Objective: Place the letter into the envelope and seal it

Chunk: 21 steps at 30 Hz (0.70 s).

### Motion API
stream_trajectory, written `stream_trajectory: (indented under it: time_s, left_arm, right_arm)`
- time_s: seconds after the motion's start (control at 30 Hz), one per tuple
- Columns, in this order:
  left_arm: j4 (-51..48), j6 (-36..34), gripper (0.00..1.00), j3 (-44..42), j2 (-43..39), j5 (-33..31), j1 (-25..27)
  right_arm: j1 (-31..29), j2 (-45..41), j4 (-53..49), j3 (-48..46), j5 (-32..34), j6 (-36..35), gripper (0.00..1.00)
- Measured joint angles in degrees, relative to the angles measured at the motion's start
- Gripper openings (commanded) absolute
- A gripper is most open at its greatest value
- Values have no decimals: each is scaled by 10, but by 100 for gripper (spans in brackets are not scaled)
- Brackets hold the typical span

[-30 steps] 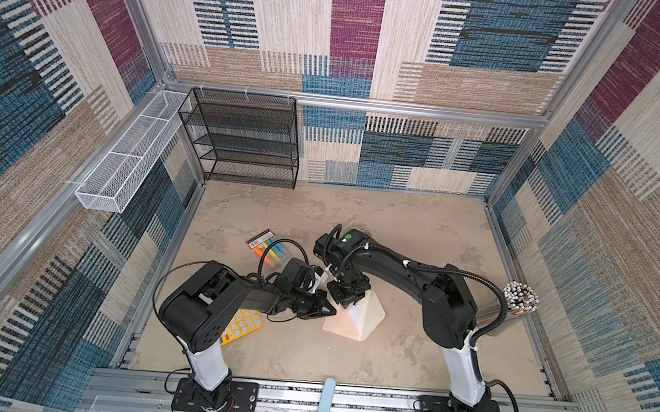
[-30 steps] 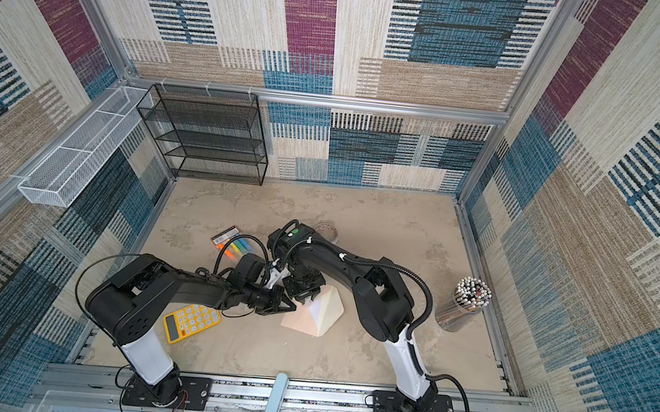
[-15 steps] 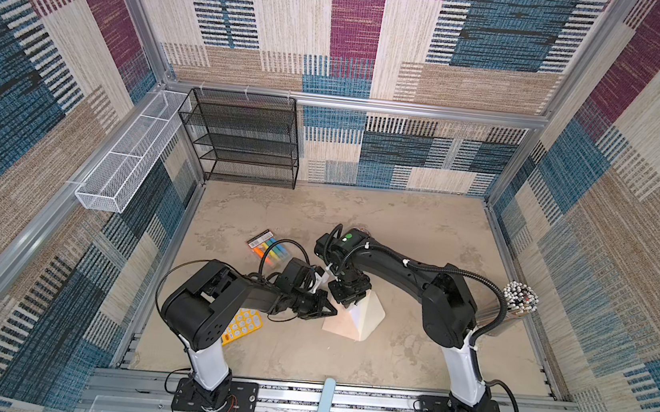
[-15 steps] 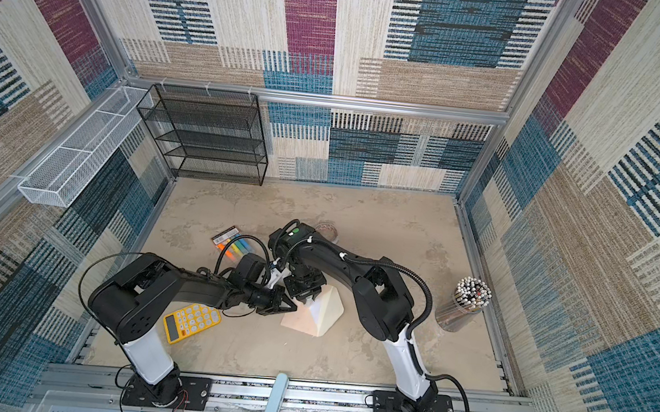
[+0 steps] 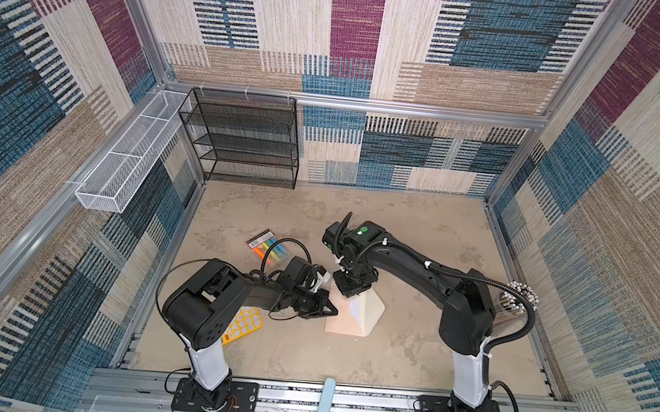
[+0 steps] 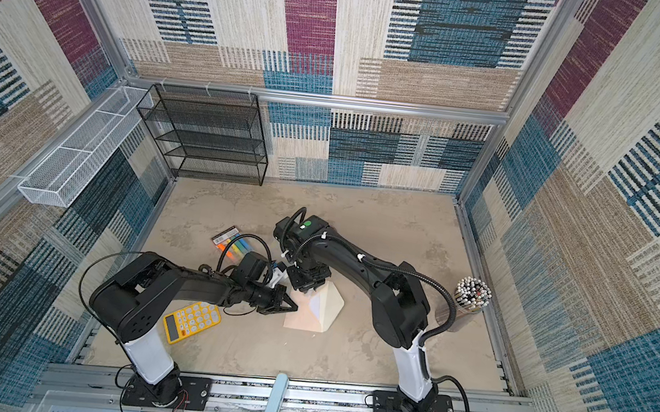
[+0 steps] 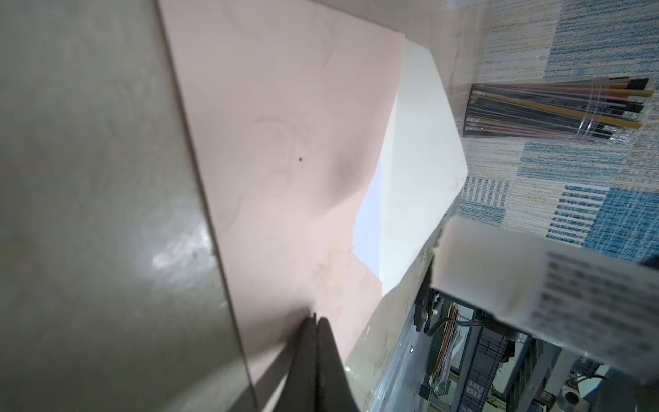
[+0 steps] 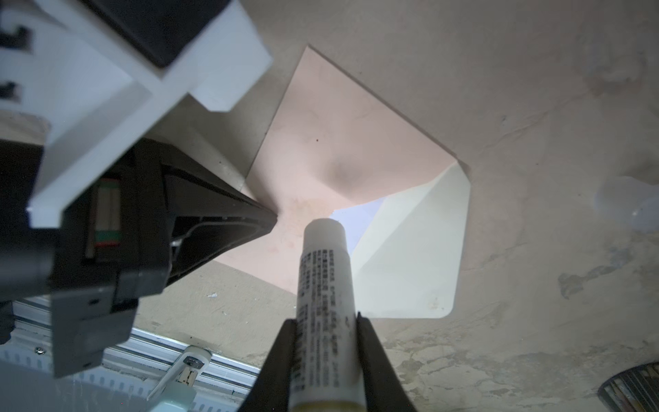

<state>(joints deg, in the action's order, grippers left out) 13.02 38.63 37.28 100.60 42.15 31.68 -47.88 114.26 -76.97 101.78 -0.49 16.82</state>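
While unsealed, envelope with letter inside; left pincer closed; right pincer around glue stick.

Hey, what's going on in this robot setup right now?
The right gripper holds a glue stick, its tip lifted just above the peach envelope. The left gripper, shut, presses on the envelope's body. The cream flap lies open, and a sliver of the white letter shows inside, so sealing is not yet done.
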Motion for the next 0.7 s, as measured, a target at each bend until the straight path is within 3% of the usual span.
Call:
stream_trajectory:
  time_s: [0.7]
  left_arm:
    - [-18,-5,0,8,0,-1,0]
  right_arm:
    - [-12,49,10,-3,-43,-19,0]
